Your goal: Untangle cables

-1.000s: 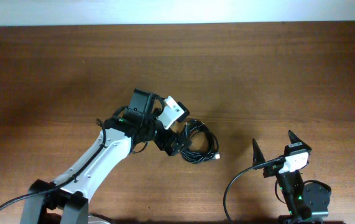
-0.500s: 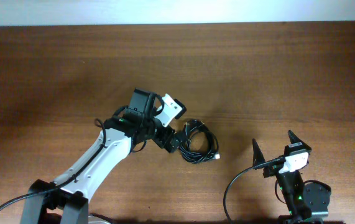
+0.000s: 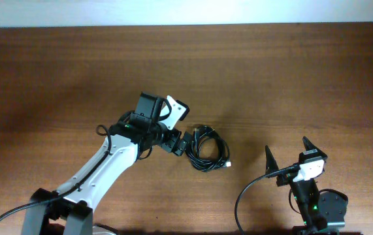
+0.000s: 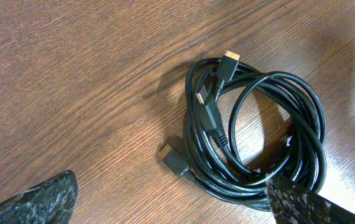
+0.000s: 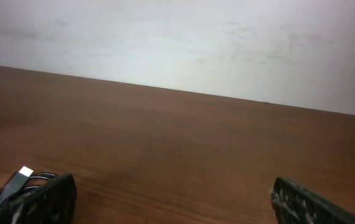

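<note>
coiled cables (image 4: 207,116); left end effector (image 4: 172,200) spread wide beside them

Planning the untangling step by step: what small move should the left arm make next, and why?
Probably lower the open left gripper and pinch one end of the cables: they lie bunched on the table just ahead, not gripped.

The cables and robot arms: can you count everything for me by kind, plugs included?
Robot arms: 2, the left arm and the right arm
Coil of black cables: 1
Plugs showing on the coil: 4, a gold-tipped plug, a middle black plug, an outer black plug and a white-tipped plug
Total: 7
</note>
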`<state>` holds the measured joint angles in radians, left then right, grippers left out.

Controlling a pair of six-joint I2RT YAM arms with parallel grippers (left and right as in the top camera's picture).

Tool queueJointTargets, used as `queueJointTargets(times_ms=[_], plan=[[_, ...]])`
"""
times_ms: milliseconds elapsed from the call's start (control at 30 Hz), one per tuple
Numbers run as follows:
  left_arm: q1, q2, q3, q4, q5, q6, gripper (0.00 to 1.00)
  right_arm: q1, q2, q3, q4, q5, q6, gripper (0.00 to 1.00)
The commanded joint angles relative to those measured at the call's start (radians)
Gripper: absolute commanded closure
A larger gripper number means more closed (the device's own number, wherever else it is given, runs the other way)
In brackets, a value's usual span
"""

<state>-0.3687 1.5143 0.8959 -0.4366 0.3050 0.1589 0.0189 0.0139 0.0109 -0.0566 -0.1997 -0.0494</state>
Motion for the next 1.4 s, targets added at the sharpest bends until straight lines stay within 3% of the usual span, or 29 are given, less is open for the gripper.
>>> queueJointTargets(times_ms=[0, 400, 1100, 1267, 1333, 1367], plan=[[-0.004, 0.006, 0.024, 0.003, -0.006, -0.016, 0.01, -0.007, -0.008, -0.005, -0.007, 0.009, 0.001, 0.01], [-0.004, 0.006, 0.024, 0.089, 0.047, -0.016, 0.01, -0.007, -0.008, -0.005, -0.007, 0.009, 0.001, 0.01], [-0.004, 0.007, 0.024, 0.103, 0.077, -0.017, 0.01, -0.007, -0.008, -0.005, -0.007, 0.009, 0.001, 0.01], [-0.01, 0.01, 0.024, 0.023, 0.075, -0.191, 0.01, -0.007, -0.008, -0.005, -0.007, 0.009, 0.001, 0.01], [-0.056, 0.01, 0.024, 0.015, 0.046, -0.348, 0.16, -0.007, -0.008, -0.005, -0.007, 0.009, 0.001, 0.01], [-0.088, 0.01, 0.024, 0.005, 0.0, -0.401, 0.07, -0.007, -0.008, -0.005, -0.007, 0.009, 0.001, 0.01]])
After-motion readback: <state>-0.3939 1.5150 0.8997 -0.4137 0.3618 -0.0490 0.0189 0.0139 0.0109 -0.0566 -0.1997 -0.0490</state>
